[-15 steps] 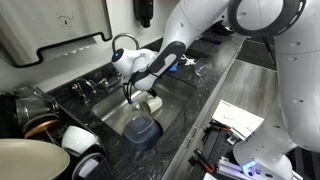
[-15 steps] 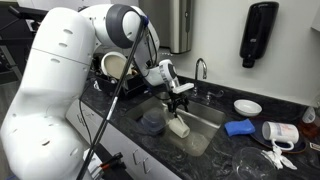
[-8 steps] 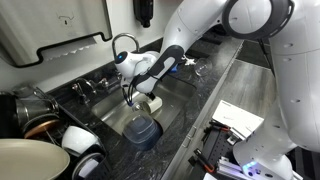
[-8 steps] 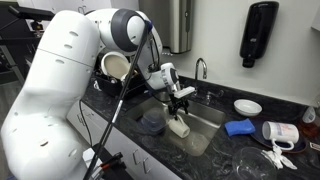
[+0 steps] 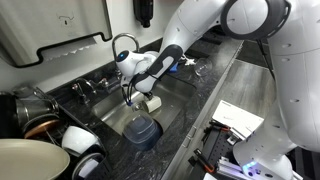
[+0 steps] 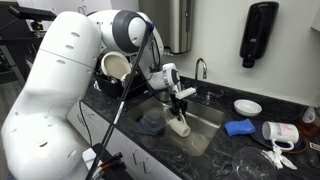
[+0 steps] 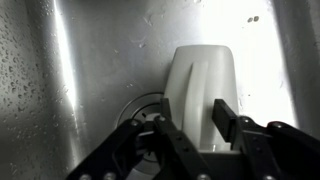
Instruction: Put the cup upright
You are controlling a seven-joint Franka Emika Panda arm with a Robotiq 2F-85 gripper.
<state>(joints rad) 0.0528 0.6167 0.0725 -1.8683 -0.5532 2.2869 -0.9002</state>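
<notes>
In both exterior views the cup (image 5: 152, 102) lies on its side in the sink (image 5: 180, 88) let into the tabletop (image 5: 232, 72), nearer the front edge. It is just beside the dark bowl (image 5: 142, 130), and the end effector (image 5: 140, 94) hangs over it. In the wrist view the jaws are closing around the cup's near end, by the drain (image 7: 140, 105). The cup is judged light, rigid, smooth, likely wet-slick and possibly breakable, so a grip across its cylindrical wall near mid-length is advised.

The arm (image 6: 60, 90) is bulky, glossy white shells with dark grey rings at the joints — a thin black cable (image 6: 129, 88) runs alongside. Above the sink (image 6: 210, 118), the gripper (image 7: 195, 125) is black — slim, linked fingers (image 7: 228, 120).
</notes>
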